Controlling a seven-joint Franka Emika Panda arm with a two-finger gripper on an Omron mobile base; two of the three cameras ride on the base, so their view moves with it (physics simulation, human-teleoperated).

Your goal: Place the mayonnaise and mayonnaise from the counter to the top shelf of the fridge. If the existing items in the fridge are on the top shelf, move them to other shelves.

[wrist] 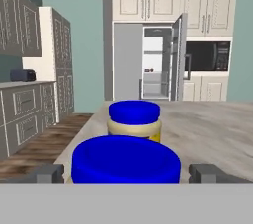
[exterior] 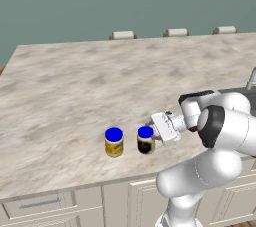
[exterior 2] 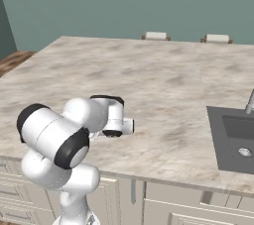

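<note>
Two jars (exterior: 114, 141) (exterior: 145, 139) stand near the counter's (exterior: 60, 96) front edge; gripper (wrist: 126, 172) spread wide, flanking the nearer jar, gripping nothing.

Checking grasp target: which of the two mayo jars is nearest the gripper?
The right-hand jar in the left base view, right at the open gripper. In the hand view its blue lid looms between the fingertips; the other jar stands beyond.

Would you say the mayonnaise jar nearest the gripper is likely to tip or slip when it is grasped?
The near jar looks squat and upright on the counter, so tipping seems unlikely. Its smooth round body may slip or turn between the open gripper's fingers. A nudge could knock it into the second jar beside it.
</note>
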